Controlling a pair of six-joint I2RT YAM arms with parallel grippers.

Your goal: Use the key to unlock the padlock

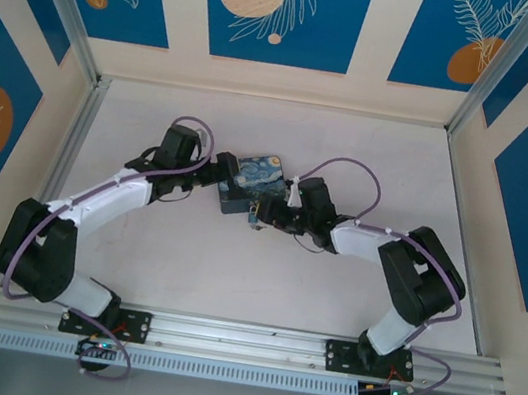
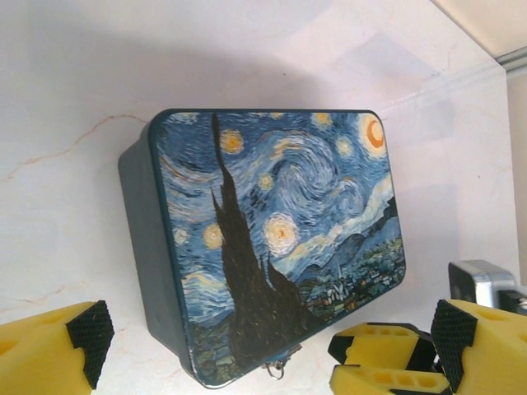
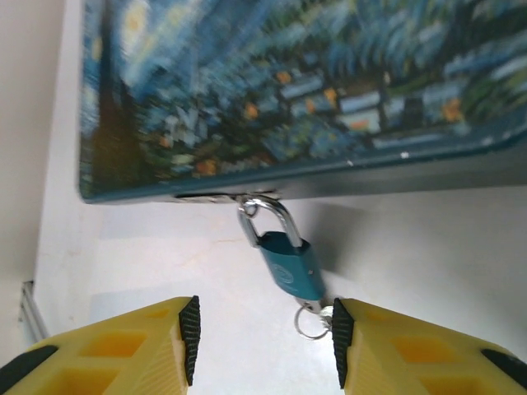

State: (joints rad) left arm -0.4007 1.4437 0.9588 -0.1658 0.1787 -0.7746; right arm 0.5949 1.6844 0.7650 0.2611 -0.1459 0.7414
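Left pincer (image 1: 214, 180), top view: positioned at the left end of the painted box (image 1: 254, 184), which sits near the middle of the table (image 1: 183, 255). The right pincer (image 1: 263, 215) meets the box's near edge from the right. The opening of either cannot be read here.

Left wrist view: the left pincer is spread wide, its black pads (image 2: 89, 329) well apart and touching nothing, with the box's near end between them. The right pincer's yellow fingers lie just beside the box's latch edge.

Right wrist view: the right pincer is spread and grips nothing. The padlock (image 3: 290, 267), blue-bodied, has its silver shackle hooked through the box's hasp and lies on the table ahead of the pads. The key (image 3: 323, 313), on a small ring, sits at the lock's lower end beside one pad. Whether it is seated in the keyhole cannot be told.
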